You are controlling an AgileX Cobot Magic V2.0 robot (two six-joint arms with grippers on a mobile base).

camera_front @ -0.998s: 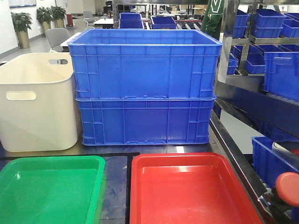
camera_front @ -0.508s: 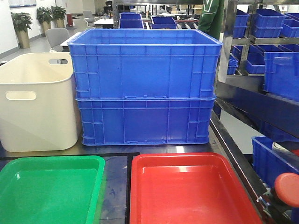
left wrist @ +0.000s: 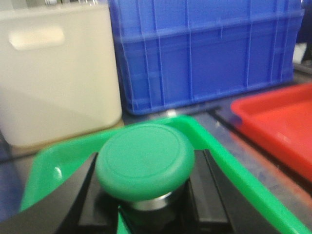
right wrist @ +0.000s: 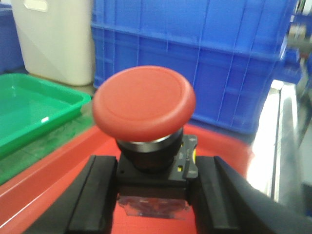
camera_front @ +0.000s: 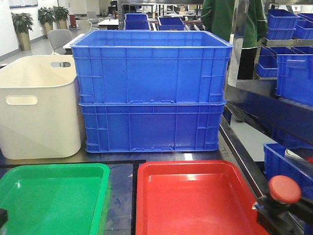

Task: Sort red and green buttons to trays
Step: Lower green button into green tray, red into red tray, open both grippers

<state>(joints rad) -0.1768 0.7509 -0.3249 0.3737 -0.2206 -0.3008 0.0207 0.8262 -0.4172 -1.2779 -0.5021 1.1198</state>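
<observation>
Since the earlier frame the red button [camera_front: 285,189] has shifted left and up, now sitting at the right edge of the red tray [camera_front: 195,205], and more of a person in green [camera_front: 230,19] has come into view behind the crates. The right tool [right wrist: 153,195] is clamped on the button's black base, red cap upright, over the red tray. The left tool [left wrist: 141,204] grips the green button [left wrist: 145,161] the same way, above the near part of the green tray [left wrist: 214,146]. On the worktop [camera_front: 122,193] the green tray lies left of the red one, apart. Behind them stand two stacked blue crates [camera_front: 151,93] and, just beside them on the left, a cream tub [camera_front: 39,107].
</observation>
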